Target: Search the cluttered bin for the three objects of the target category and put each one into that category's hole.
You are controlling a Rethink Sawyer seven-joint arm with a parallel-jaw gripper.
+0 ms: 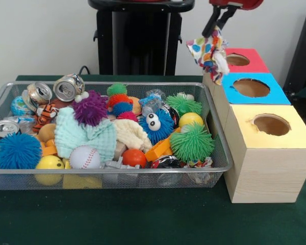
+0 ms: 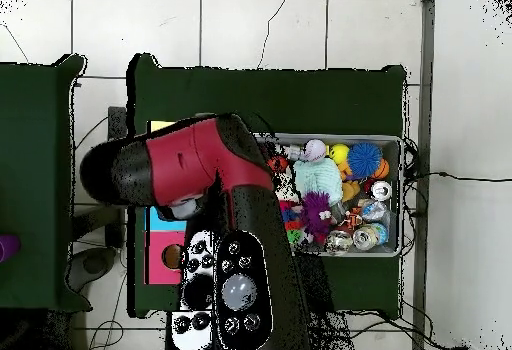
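The cluttered bin (image 1: 112, 171) is a silver wire-mesh tray on the green table, heaped with toys, balls, cans and cloths; it also shows in the overhead view (image 2: 400, 198). My gripper (image 1: 218, 23) is at the top right, above and beyond the bin's right end. It is shut on a spotted cloth (image 1: 210, 51) that hangs beside the red box (image 1: 257, 65), over its edge next to the blue box (image 1: 278, 96). Each box has a round hole in its top. In the overhead view my arm (image 2: 200, 166) hides the gripper and the cloth.
A yellow-topped wooden box (image 1: 296, 140) with a hole stands nearest the camera, to the right of the bin. The bin holds crushed cans (image 1: 68, 88), a purple spiky ball (image 1: 90, 108), a mint cloth (image 1: 84, 135), a green spiky ball (image 1: 192, 143) and a baseball (image 1: 85, 157).
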